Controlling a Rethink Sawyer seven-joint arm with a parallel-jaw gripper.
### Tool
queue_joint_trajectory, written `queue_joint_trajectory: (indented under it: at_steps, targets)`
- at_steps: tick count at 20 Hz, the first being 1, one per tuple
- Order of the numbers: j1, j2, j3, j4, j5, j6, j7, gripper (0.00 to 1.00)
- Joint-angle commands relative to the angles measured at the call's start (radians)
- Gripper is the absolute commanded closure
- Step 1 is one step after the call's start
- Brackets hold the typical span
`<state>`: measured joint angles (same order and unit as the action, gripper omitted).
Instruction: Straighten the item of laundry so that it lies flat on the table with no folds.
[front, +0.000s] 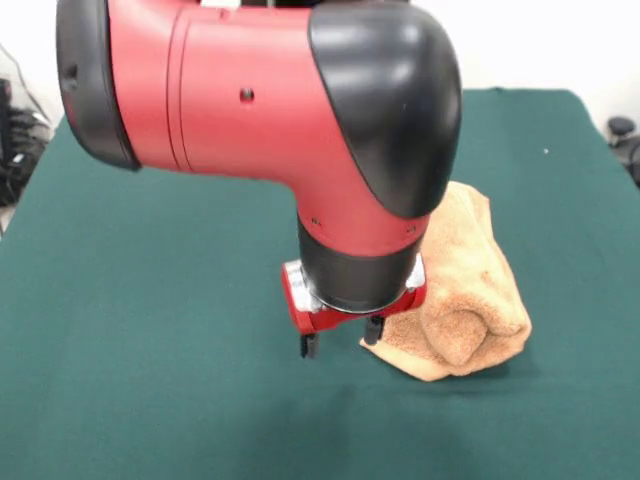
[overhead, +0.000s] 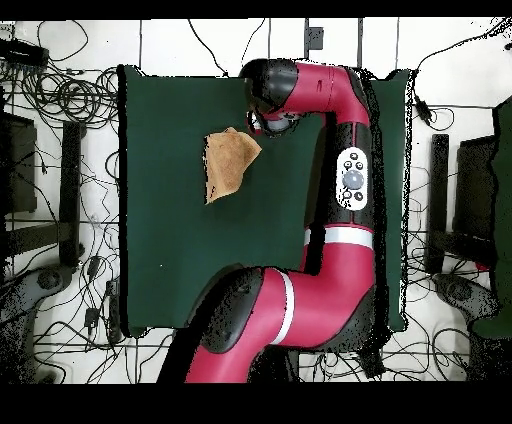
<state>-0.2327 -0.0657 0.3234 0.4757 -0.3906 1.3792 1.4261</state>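
I see bare table (front: 150, 330) all around; only the bunched towel (front: 465, 295) blocks the way, just beside my gripper (front: 340, 338), whose 2 fingers stand apart.

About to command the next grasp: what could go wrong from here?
1. The towel is bunched with a thick fold at its near end; pinching there may grab two layers and keep the fold.
2. The open pincer sits low at the towel's edge, close to the table; descending could snag the green cloth.
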Motion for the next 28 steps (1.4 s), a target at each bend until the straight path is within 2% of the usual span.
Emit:
queue_joint_trajectory:
  at_steps: [1, 14, 28]
  targets:
    - [0.043, -0.003, 0.005, 0.159, 0.037, -0.052, 0.151, 0.00]
    - [0.040, 0.019, 0.023, 0.203, 0.094, -0.144, 0.144, 0.00]
    - [0.058, 0.068, -0.017, 0.140, 0.072, -0.059, 0.158, 0.00]
